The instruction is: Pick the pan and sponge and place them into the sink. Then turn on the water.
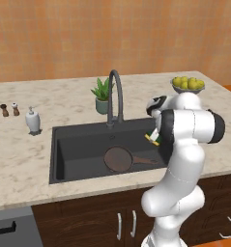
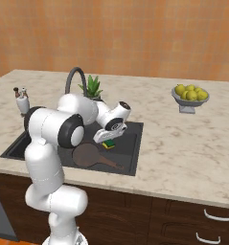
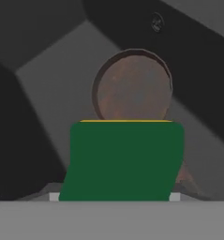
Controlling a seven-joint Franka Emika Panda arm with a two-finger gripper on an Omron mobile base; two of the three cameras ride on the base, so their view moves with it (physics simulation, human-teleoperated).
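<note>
The dark brown pan (image 1: 119, 158) (image 2: 87, 154) (image 3: 132, 86) lies on the floor of the dark grey sink (image 1: 68, 144) (image 2: 130, 148) (image 3: 43, 79), its thin handle pointing right. My gripper (image 1: 153, 138) (image 2: 108, 143) hangs over the sink's right part, above the pan's handle, shut on the sponge (image 1: 152, 139) (image 2: 108, 143) (image 3: 125, 159). The sponge's green face fills the lower middle of the hand view, with a thin yellow edge on top. The gooseneck faucet (image 1: 115, 96) (image 2: 74, 79) stands behind the basin, and no stream runs from it.
A potted plant (image 1: 103, 95) (image 2: 91, 87) sits by the faucet. A white soap dispenser (image 1: 33, 121) (image 2: 22, 101) and small shakers (image 1: 8, 110) stand left of the sink. A bowl of lemons (image 1: 188, 85) (image 2: 190, 97) rests on the counter at the right.
</note>
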